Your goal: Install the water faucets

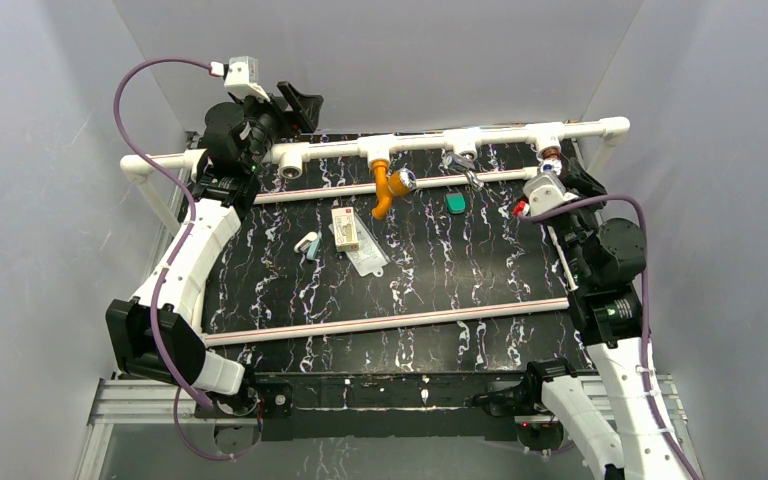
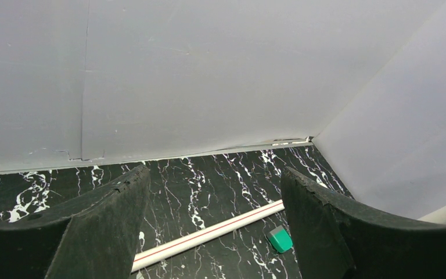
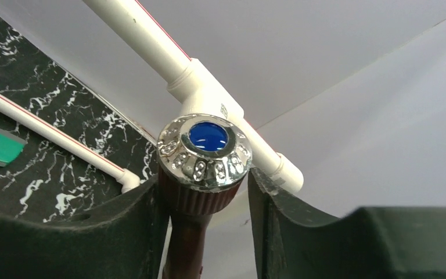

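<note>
Handling assessment: the dark reddish-brown plastic faucet with the chrome, blue-centred knob (image 3: pixel 200 174) is judged light and rigid. Its inlet end would likely bind or cross-thread if driven in crooked. The polished knob looks slippery and probably turns on its own, so the ribbed collar and body beneath it are the sound places to take hold. The faucet stands at the far-right corner of the black marbled table (image 1: pixel 360 290), at the rightmost white tee fitting (image 1: pixel 552 135) of the white plastic pipe (image 1: pixel 430 140) that runs along the far edge. Whether it is threaded in cannot be told. The right claw (image 3: pixel 204 203) brackets this faucet just below the knob, with one finger against the collar and a sliver of gap showing at the other. Any contact lower down is out of frame, so I cannot tell whether it is clamped. The right arm is folded at the elbow along the right edge, and its wrist reaches toward the far edge roughly in line with the faucet. The orange plastic faucet (image 1: pixel 390 188) hangs spout down from a tee further left on the far edge and is judged seated. The left claw (image 2: pixel 213 180) is apart and empty, raised above the far-left corner and looking along the far edge, with the left arm extended up the left edge. Beyond it a small green block (image 2: pixel 280 239) and a thin white rod (image 2: pixel 209 231) lie on the table.
</note>
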